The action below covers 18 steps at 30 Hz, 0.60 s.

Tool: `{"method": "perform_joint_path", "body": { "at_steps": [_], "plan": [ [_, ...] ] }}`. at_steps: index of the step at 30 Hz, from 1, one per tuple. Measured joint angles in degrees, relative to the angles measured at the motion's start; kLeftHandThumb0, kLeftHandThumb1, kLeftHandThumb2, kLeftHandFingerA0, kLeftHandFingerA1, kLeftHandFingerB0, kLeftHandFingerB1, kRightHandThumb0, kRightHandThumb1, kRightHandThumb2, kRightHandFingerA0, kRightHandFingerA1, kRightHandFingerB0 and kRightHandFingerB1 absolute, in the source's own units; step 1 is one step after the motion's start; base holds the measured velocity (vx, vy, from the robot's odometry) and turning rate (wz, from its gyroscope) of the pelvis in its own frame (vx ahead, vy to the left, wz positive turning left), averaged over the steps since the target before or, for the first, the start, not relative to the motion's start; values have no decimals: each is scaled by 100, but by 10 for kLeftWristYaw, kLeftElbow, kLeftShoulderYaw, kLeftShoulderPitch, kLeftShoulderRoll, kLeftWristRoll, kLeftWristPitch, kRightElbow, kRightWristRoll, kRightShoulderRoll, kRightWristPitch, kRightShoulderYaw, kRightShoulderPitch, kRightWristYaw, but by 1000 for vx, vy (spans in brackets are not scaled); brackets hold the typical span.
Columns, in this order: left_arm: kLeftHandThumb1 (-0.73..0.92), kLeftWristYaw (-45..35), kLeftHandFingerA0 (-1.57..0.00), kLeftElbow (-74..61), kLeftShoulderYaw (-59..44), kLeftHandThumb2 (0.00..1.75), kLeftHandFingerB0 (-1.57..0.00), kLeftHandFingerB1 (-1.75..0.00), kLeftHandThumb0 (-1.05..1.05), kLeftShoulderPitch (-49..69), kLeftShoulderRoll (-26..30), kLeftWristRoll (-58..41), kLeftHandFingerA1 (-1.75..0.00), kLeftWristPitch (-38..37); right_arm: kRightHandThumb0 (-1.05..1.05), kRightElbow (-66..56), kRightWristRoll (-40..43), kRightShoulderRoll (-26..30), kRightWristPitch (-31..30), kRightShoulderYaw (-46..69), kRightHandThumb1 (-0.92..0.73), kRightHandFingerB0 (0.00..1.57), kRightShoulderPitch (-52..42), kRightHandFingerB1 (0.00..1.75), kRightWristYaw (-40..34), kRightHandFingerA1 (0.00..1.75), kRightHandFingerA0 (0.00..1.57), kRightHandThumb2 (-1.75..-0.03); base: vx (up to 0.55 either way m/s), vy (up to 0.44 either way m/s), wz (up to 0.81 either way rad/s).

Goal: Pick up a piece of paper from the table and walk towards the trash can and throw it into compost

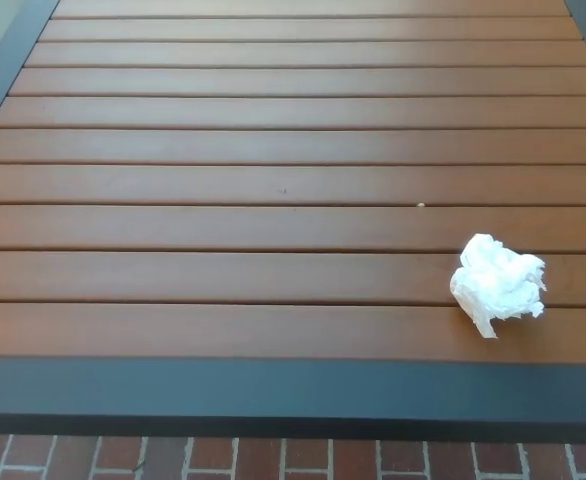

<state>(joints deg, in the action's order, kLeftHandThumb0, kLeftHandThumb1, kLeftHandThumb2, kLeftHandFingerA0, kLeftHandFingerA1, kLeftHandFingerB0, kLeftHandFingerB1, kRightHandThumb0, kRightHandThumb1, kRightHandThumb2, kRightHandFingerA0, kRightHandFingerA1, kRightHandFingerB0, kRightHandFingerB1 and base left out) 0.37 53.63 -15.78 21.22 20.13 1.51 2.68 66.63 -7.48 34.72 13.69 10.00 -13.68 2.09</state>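
One crumpled ball of white paper [497,283] lies on a slatted table [273,180], seen from above through the head camera. The paper sits toward the near right part of the tabletop, resting across the seam between the two slats closest to the viewer, with a loose pointed corner hanging down toward the table's front edge. The tabletop is made of long reddish-brown planks running from left to right, separated by thin dark grooves, and it fills most of the view. A dark grey frame [273,390] borders the planks along the near edge and runs up both sides at the far left and far right corners of the view. A tiny pale speck [422,206] rests on a plank farther back, above and slightly left of the paper and well apart from it. Below the table's front edge, a strip of red brick paving [223,458] with pale mortar lines is visible. Neither of the robot's hands appears anywhere in the view, so whether their fingers are spread or closed cannot be told.
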Motion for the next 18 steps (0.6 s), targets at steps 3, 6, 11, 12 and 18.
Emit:
{"method": "perform_joint_path", "body": {
  "at_steps": [3,6,11,12,18],
  "plan": [
    [62,3,-92,5,-1,59,-81,-53,-17,-6,0,-1,-57,-3,-7,8,2,0,16,0,-61,61,5,50,1,61,84,-58,0,0,0],
    [59,4,-92,7,-1,58,-81,-53,-17,-8,0,-1,-58,-6,-7,16,2,0,27,-2,-61,61,9,50,1,59,84,-58,0,0,0],
    [62,4,-79,4,5,59,-82,-53,-19,-8,3,1,-50,-9,-13,26,1,0,41,-5,-57,64,10,50,0,60,87,-57,0,0,0],
    [63,5,-78,4,7,59,-82,-52,-18,-8,4,1,-47,-10,-12,27,0,0,44,-7,-57,66,10,50,0,61,88,-57,0,0,0],
    [63,7,-84,10,14,60,-81,-52,-18,-10,6,3,-52,-12,-11,31,-5,1,57,-21,-62,70,10,52,-5,65,83,-58,0,0,0]
  ]
}}
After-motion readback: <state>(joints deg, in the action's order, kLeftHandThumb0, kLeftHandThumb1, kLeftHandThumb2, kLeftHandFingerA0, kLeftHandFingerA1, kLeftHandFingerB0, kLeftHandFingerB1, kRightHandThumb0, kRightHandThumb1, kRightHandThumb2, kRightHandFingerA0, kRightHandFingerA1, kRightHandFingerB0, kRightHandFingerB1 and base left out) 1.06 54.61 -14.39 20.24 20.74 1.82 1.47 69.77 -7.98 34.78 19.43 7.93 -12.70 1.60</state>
